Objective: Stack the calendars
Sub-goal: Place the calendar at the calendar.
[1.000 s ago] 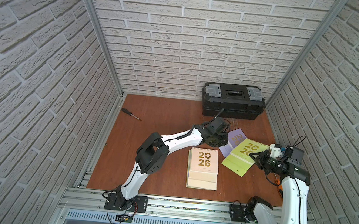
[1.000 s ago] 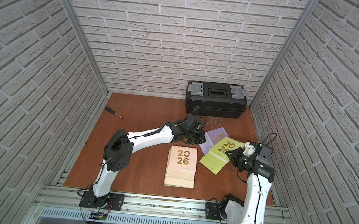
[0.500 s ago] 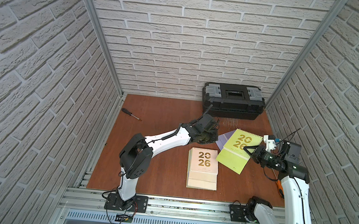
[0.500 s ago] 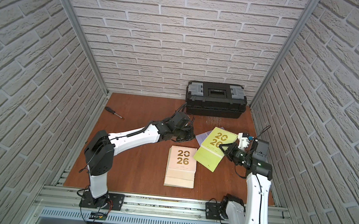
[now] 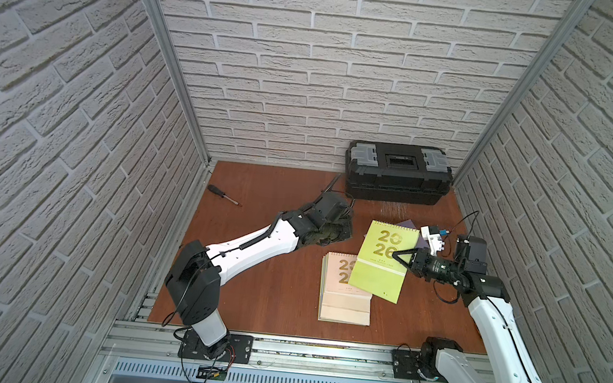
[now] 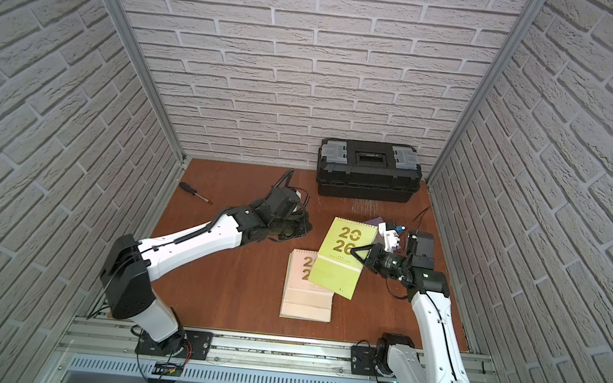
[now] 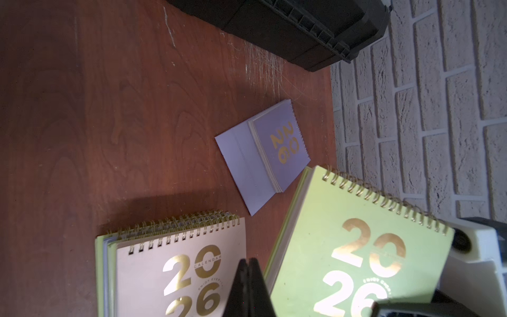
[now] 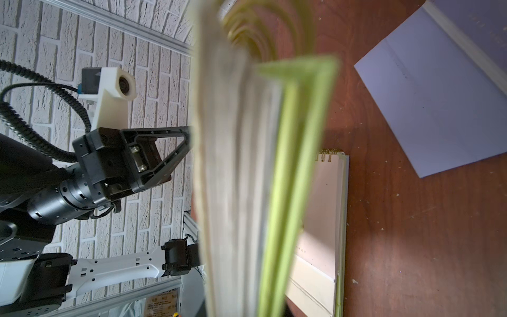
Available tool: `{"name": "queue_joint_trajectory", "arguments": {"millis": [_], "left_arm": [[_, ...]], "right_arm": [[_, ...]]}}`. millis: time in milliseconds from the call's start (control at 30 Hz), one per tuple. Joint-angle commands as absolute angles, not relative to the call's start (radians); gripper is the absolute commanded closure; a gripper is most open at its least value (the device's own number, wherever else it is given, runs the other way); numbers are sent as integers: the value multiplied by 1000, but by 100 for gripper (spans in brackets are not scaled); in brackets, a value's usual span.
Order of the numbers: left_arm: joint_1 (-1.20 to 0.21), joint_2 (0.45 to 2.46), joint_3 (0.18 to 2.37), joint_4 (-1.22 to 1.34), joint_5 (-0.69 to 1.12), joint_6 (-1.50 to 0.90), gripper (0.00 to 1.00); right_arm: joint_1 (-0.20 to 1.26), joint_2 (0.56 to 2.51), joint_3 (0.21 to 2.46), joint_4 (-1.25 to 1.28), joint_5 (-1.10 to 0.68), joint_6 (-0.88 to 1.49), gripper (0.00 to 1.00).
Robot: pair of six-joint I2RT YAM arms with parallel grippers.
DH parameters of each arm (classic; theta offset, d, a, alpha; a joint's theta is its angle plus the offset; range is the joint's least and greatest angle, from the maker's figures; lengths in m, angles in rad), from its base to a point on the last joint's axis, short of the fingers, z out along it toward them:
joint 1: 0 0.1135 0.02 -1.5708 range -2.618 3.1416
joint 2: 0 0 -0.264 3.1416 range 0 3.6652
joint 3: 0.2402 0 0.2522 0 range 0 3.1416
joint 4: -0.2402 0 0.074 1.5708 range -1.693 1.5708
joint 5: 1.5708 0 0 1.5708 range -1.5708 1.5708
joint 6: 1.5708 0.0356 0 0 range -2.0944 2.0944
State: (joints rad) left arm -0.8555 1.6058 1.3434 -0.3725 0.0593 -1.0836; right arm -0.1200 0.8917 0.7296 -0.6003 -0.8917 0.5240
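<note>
Right jaws: clamped on one side edge of the lime green calendar, holding it clear of the bench.
Left jaws: pressed shut on nothing, hovering near the spiral end of the stack.
Lime green calendar: in the air, tilted and skewed, partly over the stack's peach-pink top cover and partly past its right side.
Lavender calendar: flat on the bench toward the right wall, apart from the stack, not yet gathered.
Risk, grip: a pinch on one edge left most of the weight hanging free, so the calendar could pivot or slip in the jaws, or its pages could fan.
Risk, placement: let go at this skew, it would likely land crooked, overhang the stack and slide off.
Risk, stack: a low corner dragged across the top cover could push the layers out of line.
Risk, arms: the left arm sat close to the drop spot, so the carried calendar could clip it.
</note>
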Motion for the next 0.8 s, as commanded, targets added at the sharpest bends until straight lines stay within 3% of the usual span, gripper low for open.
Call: {"name": "queue_joint_trajectory", "arguments": {"millis": [0,767], "left_arm": [[-841,1541,1292,-413,11,-1064,100],[-849,1406,1031,-441,-63,-1127,100]], "right_arm": [[-78,891,710,-474,-968,538,97],[101,911,500,-189,-1032,601,97]]}}
